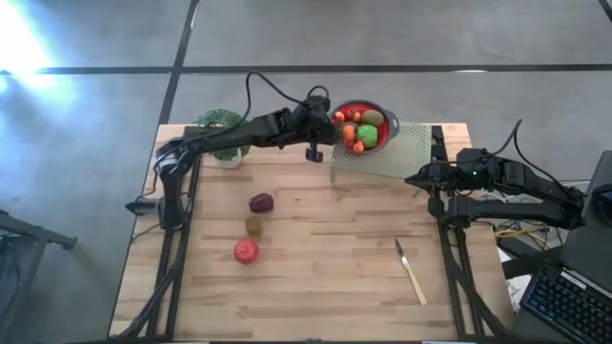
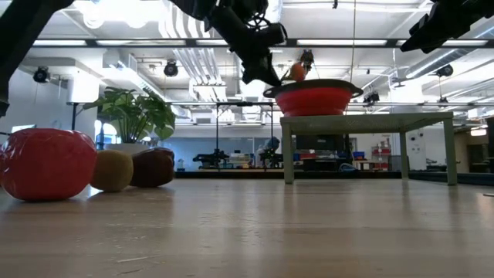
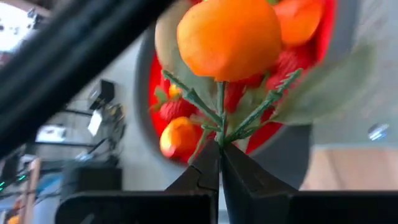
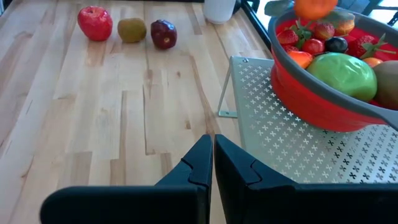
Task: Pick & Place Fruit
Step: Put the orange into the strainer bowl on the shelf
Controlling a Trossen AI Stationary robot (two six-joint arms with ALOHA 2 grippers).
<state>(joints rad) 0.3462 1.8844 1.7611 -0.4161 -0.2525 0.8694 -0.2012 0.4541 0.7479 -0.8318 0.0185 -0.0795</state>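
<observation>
A: What is the left gripper (image 3: 219,163) doing?

B: It hangs over the near rim of the red bowl (image 1: 382,140), clenched on the green leafy stem of a small orange fruit (image 3: 229,37). The fruit is round and smooth, bright orange, with thin green twigs and a pale leaf spreading from the pinched stem.

A: And the bowl itself?

B: It sits on a pale perforated metal stand (image 4: 292,152) at the far side of the wooden table (image 1: 325,277). It is red inside with a grey rim, and it is full of fruit: a large green apple (image 4: 347,74), strawberries (image 4: 323,30), a dark berry, orange pieces and a brownish one at the edge.

A: Any fruit outside the bowl?

B: Three pieces lie in a short row on the table, well apart from the stand. There is a shiny red apple (image 1: 246,251) nearest the front, a dull olive-brown kiwi (image 1: 253,225) just beside it, and a dark maroon fruit (image 1: 261,203) beyond that. In the low view they look to be touching or nearly so.

A: Where is the right gripper (image 4: 208,163)?

B: It is at the right side of the table, raised, with its fingers pressed together on nothing, pointing toward the stand.

A: Anything else on the table?

B: A pale-handled knife (image 1: 412,273) lies near the front right, and a leafy potted plant (image 1: 222,129) stands at the far left under the left arm.
</observation>
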